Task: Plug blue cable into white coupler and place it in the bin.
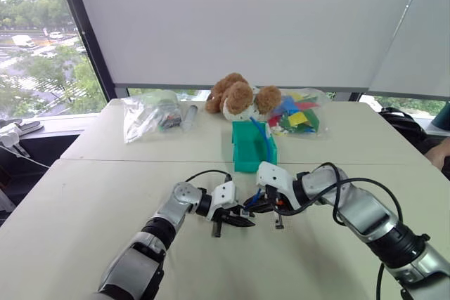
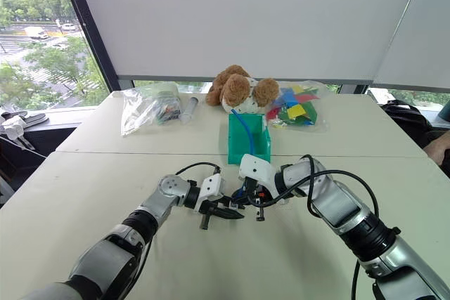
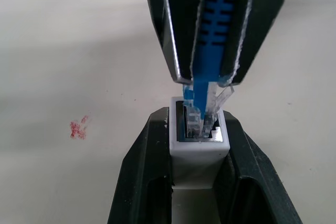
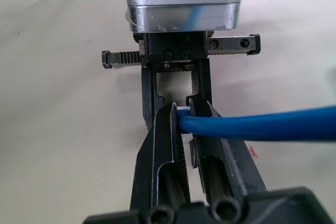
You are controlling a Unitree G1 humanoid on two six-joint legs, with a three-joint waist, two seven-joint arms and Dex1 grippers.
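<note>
The white coupler (image 3: 199, 153) is pinched between my left gripper's (image 3: 198, 129) black fingers, its socket facing outward. My right gripper (image 3: 207, 80) comes in from the opposite side, shut on the blue cable's (image 3: 216, 19) ribbed boot. The clear plug's (image 3: 202, 119) tip sits inside the coupler's socket, and its latch tab still shows outside. Over the table's middle, the left gripper (image 1: 241, 221) and right gripper (image 1: 262, 206) meet tip to tip. From the right gripper (image 4: 184, 111) the blue cable (image 4: 262, 124) trails away sideways. The teal bin (image 1: 247, 151) stands just behind them with the blue cable (image 1: 261, 131) sticking up in front of it.
A brown teddy bear (image 1: 235, 95) sits behind the bin. A clear bag of items (image 1: 151, 114) lies to its left and a bag of coloured pieces (image 1: 299, 114) to its right. A person's arm (image 1: 439, 152) shows at the right edge. A small red mark (image 3: 79, 128) is on the tabletop.
</note>
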